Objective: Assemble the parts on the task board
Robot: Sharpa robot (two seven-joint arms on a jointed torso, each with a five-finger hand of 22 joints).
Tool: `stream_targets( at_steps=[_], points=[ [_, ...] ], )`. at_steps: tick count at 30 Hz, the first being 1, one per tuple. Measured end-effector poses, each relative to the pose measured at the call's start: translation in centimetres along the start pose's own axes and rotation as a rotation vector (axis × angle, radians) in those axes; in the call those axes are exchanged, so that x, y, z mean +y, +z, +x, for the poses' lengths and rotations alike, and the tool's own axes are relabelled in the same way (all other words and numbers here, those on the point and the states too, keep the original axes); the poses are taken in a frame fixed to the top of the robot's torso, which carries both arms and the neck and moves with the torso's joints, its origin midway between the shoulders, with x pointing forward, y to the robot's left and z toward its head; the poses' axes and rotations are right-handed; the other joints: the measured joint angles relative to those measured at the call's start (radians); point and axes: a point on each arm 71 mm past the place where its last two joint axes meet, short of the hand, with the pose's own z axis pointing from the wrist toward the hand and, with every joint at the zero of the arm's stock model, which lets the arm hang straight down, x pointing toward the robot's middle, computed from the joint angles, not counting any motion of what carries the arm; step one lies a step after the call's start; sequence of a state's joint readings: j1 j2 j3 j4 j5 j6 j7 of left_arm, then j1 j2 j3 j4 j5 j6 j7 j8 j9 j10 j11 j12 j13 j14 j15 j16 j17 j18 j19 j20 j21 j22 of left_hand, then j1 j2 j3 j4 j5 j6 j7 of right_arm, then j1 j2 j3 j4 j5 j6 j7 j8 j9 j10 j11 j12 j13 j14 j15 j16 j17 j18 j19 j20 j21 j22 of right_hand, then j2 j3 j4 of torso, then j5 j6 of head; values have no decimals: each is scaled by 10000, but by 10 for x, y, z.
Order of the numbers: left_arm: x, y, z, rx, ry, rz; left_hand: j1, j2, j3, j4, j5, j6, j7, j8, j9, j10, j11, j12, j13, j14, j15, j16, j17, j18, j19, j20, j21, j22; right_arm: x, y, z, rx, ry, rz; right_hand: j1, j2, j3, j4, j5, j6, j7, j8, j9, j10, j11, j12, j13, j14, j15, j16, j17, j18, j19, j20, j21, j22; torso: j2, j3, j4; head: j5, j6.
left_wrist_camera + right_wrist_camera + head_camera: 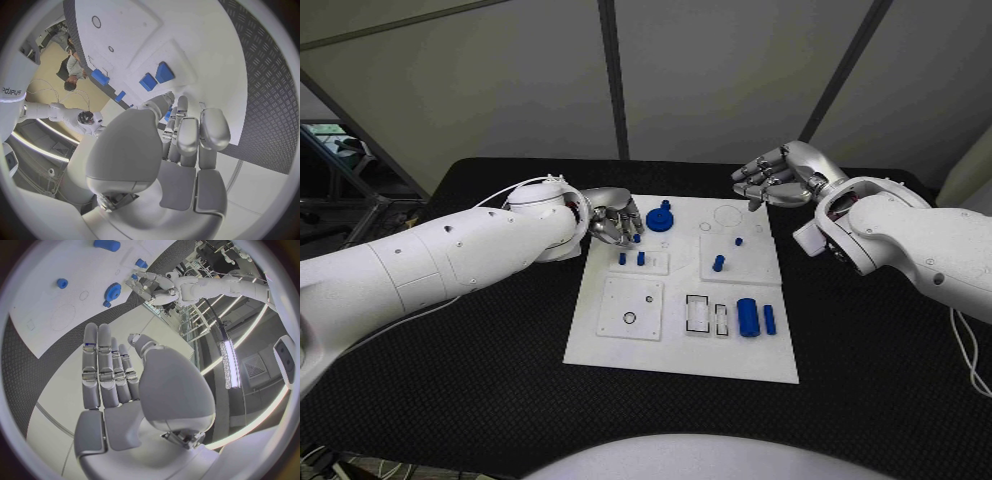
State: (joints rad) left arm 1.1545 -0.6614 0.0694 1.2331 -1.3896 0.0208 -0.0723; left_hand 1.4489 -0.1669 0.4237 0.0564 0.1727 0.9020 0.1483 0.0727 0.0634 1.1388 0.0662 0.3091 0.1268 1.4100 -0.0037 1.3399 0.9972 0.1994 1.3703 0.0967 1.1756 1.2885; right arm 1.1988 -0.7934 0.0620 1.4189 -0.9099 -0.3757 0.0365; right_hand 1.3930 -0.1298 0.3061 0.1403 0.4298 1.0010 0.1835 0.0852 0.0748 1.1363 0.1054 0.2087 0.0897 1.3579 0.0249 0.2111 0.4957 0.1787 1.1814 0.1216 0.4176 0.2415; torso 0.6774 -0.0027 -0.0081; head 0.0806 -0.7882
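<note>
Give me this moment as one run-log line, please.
left robot hand: at task board left edge, grasp unclear | right robot hand: raised, open, empty | blue gear part: on board

The black table (pixel 473 400) has a textured mat-like top that runs to every side of the white plate. In the left wrist view the same surface shows a raised diamond pattern (pixel 262 75). Behind the table stand pale wall panels (pixel 718 70), split by dark upright strips (pixel 613 80). One more dark strip slants across the panel at the far left. At the left edge, past the table's corner, sits some dark equipment (pixel 336 170); what it is cannot be told. A thin white cable (pixel 966 340) hangs over the table at the right edge.
</note>
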Motion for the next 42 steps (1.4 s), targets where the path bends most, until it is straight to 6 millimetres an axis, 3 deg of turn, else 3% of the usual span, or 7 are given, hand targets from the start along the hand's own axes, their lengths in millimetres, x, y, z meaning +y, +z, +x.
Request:
stream_targets(
  at_steps=[13, 24, 26, 32, 37, 39, 42],
  points=[
    [23, -16, -17, -876, -461, -390, -211, -79, -127, 127, -40, 352, -55, 123, 84, 73, -73, -119, 77, -76, -74, -80, -376, 5, -40, -39, -278, -180, -15, -7, -9, 717, -1795, 320, 179, -42, -93, -352, -925, 389, -257, 45, 40, 381, -272, -117, -209, 1098, -309, 2344, 1377, -1, 1527, -485, 1420, 851, -29, -7, -13, -81, 70],
    [45, -50, -36, -2508, -4025, -41, -304, -93, -201, 134, -40, 917, 90, 330, 74, -195, 229, -307, 147, -2230, 147, -2970, -4915, -11, -2384, 148, -4580, -3040, -19, -17, 1, 1646, -4968, 278, 206, -70, -34, -410, -1202, 394, -395, -107, 2, 375, -344, -411, -227, 1087, -345, 5983, 3940, -163, 1806, -448, 3883, 3442, -37, -7, -24, -755, 322],
    [46, -57, -38, -2683, -4857, 159, -304, -93, -224, 110, -40, 970, 142, 331, 63, -351, 273, -314, 150, -2493, 201, -3335, -5193, -454, -2663, 194, -5074, -3361, -20, -20, 6, 1779, -5496, 220, 227, -98, -34, -410, -1250, 394, -395, -107, 2, 320, -311, -466, -236, 1087, -344, 6075, 4003, -161, 1806, -448, 3946, 3508, -33, -4, -24, -862, 342],
    [35, -71, -35, -3421, -7193, 1245, -369, 82, -252, 138, 0, 1259, 145, 522, 87, -193, 229, -35, 280, -2594, 234, -3620, -5421, 95, -2773, 233, -5422, -3639, -20, -23, 19, 1950, -6602, -10, 257, -202, -4, -380, -1313, 286, -339, -195, -39, 83, -230, -619, -257, 1087, -344, 6162, 4008, -160, 1641, -395, 3987, 3534, -23, -7, -18, -1110, 378],
    [25, -78, -34, -4402, -9042, 2011, -434, 147, -293, 179, 10, 1273, 159, 562, 86, -176, 215, 65, 318, -2594, 234, -3640, -5467, 77, -2773, 233, -5500, -3711, -15, -21, 32, 1976, -7170, -303, 257, -202, 29, -346, -1402, 267, -336, -195, -39, 68, -216, -619, -256, 1088, -344, 6698, 4406, -159, 1641, -395, 4449, 4032, -14, -5, -15, -1150, 408],
    [23, -80, -34, -4717, -9694, 2194, -434, 147, -293, 179, 10, 1273, 159, 563, 86, -176, 215, 65, 318, -2594, 234, -3678, -5473, -480, -2773, 234, -5500, -3722, -13, -20, 36, 1990, -7336, -406, 257, -202, 69, -341, -1421, 267, -336, -195, -38, 68, -216, -661, -256, 1088, -344, 6941, 4584, -160, 1641, -395, 4656, 4267, -13, -7, -15, -1150, 400],
    [20, -82, -34, -4982, -10454, 2395, -434, 147, -294, 180, 10, 1273, 159, 563, 86, -176, 215, 66, 327, -2594, 234, -3678, -5478, -446, -2773, 233, -5499, -3726, -13, -20, 42, 2067, -7515, -473, 257, -202, 107, -324, -1421, 267, -336, -195, -38, 68, -216, -662, -256, 1088, -343, 7212, 4782, -254, 1641, -396, 4894, 4531, -12, -11, -15, -1150, 383]
  ],
)
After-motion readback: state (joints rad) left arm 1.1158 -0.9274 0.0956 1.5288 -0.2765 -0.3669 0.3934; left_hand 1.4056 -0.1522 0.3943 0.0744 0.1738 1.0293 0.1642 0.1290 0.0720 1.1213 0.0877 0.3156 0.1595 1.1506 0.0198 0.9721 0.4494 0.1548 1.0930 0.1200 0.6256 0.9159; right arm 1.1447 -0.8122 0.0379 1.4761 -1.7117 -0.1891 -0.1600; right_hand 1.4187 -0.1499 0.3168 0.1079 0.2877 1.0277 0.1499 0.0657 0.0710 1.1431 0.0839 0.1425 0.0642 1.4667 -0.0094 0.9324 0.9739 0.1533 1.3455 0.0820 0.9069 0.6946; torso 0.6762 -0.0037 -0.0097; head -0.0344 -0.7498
